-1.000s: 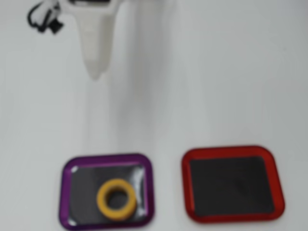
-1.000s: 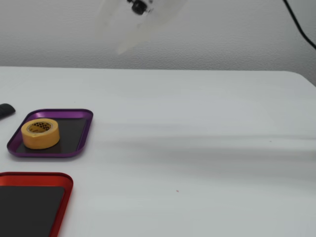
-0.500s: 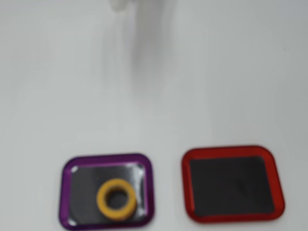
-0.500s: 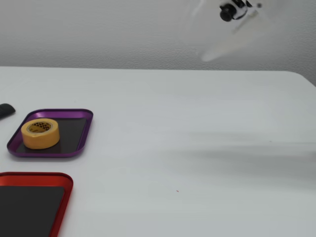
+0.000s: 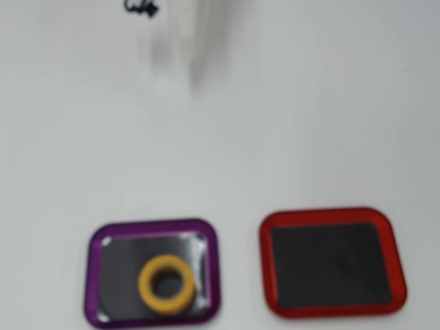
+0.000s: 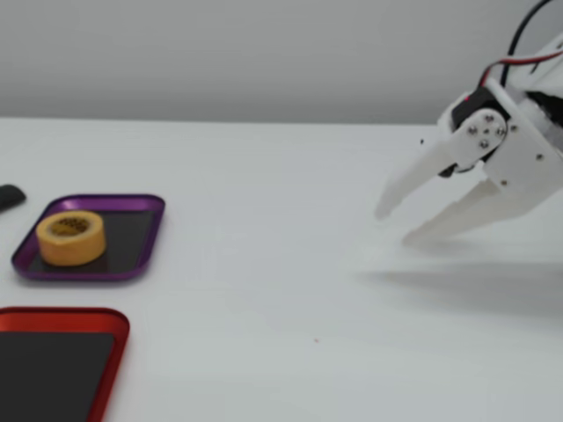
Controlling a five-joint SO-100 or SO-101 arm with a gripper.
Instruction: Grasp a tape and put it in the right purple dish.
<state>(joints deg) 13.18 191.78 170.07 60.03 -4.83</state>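
The yellow tape roll (image 5: pixel 166 284) lies flat inside the purple dish (image 5: pixel 95 275), at the lower left of the overhead view. In the fixed view the tape (image 6: pixel 71 237) sits in the purple dish (image 6: pixel 141 237) at the left. My white gripper (image 6: pixel 394 224) is open and empty, far to the right of the dish in the fixed view, held a little above the table. In the overhead view only a blurred white part of the gripper (image 5: pixel 196 41) shows at the top edge.
A red-rimmed tray (image 5: pixel 333 216) with a dark inside lies beside the purple dish, empty; it also shows in the fixed view (image 6: pixel 62 318) at the lower left. A small black object (image 6: pixel 10 197) lies at the left edge. A black scribble (image 5: pixel 141 8) marks my gripper.
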